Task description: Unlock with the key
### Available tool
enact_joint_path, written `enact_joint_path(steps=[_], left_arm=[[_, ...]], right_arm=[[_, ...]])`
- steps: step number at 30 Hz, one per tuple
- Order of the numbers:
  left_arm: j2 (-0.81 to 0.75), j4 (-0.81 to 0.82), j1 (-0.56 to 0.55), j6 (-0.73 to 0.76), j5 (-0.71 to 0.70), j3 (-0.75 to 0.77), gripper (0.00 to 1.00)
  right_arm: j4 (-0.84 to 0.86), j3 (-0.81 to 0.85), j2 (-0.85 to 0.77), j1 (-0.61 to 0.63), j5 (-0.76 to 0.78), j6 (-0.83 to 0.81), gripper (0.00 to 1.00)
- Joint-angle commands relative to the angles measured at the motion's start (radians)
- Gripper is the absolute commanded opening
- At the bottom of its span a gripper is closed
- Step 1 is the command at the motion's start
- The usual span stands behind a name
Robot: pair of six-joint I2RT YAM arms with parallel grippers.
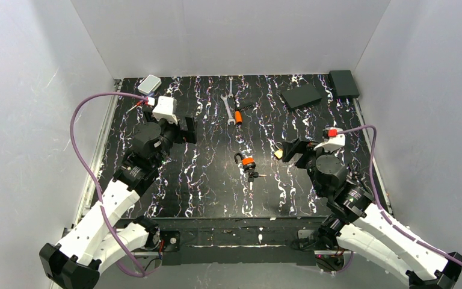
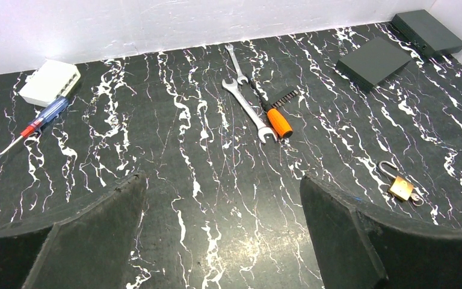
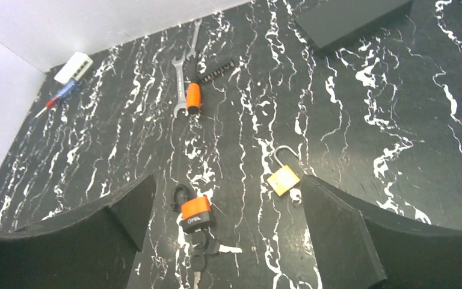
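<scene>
The left claw [image 2: 221,179] and right claw [image 3: 228,180] both gape wide and empty, the right facing the tiny silvery dark-headed key [image 3: 207,245], likely readying a pickup.

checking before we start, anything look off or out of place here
Nothing stands out. The key bunch lies against the base of the orange padlock; whether a key already sits in it is unclear. The brass padlock lies apart, nothing spilled or broken.

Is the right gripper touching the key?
Apart. Right wrist view shows the key between the open right gripper's fingers, a gap on both sides.
</scene>
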Motion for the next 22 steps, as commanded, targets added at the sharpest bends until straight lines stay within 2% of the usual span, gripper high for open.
enact_joint_path(steps=[1,14,22], left_arm=[[-0.012,0.019,0.005,0.007,-0.025,-0.010,0.98],[-0.015,0.020,0.005,0.012,-0.034,-0.012,0.98],[-0.017,0.024,0.005,0.017,-0.042,-0.014,0.98]], right_arm=[[-0.058,0.034,-0.023,-0.002,0.043,0.043,0.98],[-0.059,0.023,-0.002,-0.002,0.032,0.054,0.98],[-0.004,0.000,-0.051,-0.002,-0.025,0.014,0.98]])
